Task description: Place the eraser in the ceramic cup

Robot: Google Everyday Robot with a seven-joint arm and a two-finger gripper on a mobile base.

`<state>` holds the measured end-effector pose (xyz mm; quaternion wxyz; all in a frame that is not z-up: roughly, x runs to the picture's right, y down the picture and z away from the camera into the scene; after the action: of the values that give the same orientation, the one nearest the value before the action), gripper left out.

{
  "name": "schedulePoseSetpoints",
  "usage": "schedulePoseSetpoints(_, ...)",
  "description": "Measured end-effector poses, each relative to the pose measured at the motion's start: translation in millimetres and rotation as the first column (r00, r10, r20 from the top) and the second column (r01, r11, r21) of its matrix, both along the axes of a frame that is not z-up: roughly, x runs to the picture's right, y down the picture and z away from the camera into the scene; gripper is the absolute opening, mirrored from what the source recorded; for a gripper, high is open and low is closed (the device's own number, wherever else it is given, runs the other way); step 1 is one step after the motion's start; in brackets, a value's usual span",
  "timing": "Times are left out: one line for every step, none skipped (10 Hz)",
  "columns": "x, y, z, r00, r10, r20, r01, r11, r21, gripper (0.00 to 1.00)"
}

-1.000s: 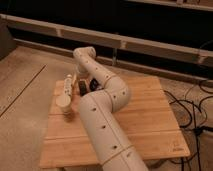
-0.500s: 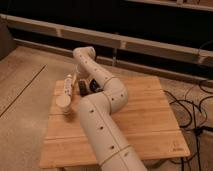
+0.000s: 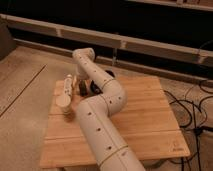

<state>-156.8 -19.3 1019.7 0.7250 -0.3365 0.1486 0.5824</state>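
The hand (image 3: 83, 88) hangs low at the counter's (image 3: 145, 120) ten o'clock, presumably for the unseen eraser; ceramic cup (image 3: 63, 100) stands at its eight o'clock; grip cannot be told.

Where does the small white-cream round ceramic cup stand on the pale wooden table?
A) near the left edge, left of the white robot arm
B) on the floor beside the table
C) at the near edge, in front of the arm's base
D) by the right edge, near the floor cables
A: the ceramic cup stands near the left edge of the table, left of the white robot arm; the gripper reaches down just beyond the cup.
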Motion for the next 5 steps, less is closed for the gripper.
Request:
schedulePoseSetpoints(-0.6, 0.5, 0.0, 1.0, -0.007, 0.004, 0.007, 1.0, 0.0, 0.34)
schedulePoseSetpoints(-0.7, 0.9, 0.0, 1.0, -0.013, 0.006, 0.013, 0.9999, -0.001, 0.23)
schedulePoseSetpoints(-1.0, 1.3, 0.2, 1.0, -0.017, 0.007, 0.017, 0.9998, -0.001, 0.09)
schedulePoseSetpoints(-1.3, 1.2, 0.3, 1.0, -0.019, 0.007, 0.019, 0.9998, 0.0, 0.03)
schedulePoseSetpoints(-1.6, 0.6, 0.3, 1.0, -0.021, 0.008, 0.021, 0.9998, 0.002, 0.0)
